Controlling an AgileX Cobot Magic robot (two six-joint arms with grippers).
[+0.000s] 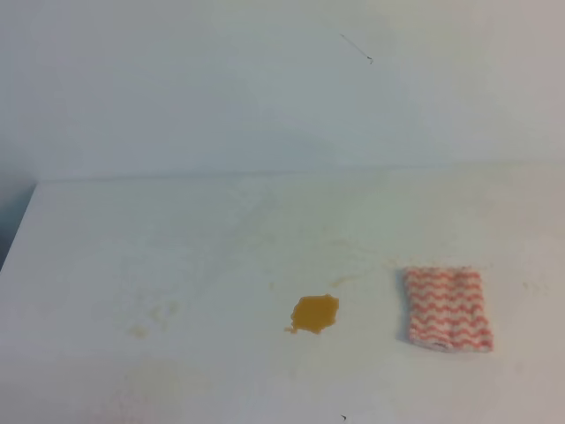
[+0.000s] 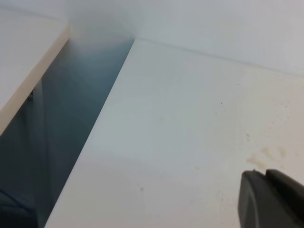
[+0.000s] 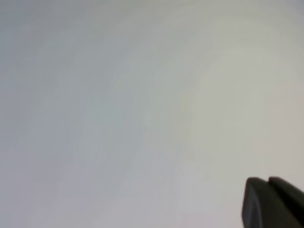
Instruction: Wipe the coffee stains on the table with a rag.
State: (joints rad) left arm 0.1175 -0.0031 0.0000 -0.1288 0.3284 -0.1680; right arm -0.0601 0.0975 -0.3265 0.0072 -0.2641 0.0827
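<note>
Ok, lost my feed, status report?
Both arms off high view, fingers' state unclear. Rag flat, untouched, right of coffee stain. Nothing between them.

Not much of the robot shows here. The left gripper (image 2: 271, 199) is just a chunky matte black plastic piece with rounded corners and a thin seam down the top. The right gripper (image 3: 273, 203) looks the same: dark, blocky, softly rounded, split by one groove. No cables, screws or markings visible.

Exterior high: we look down at the table (image 1: 177, 256) from the front. Left wrist sits low over its left edge, shared. Right wrist: blank surface.
</note>
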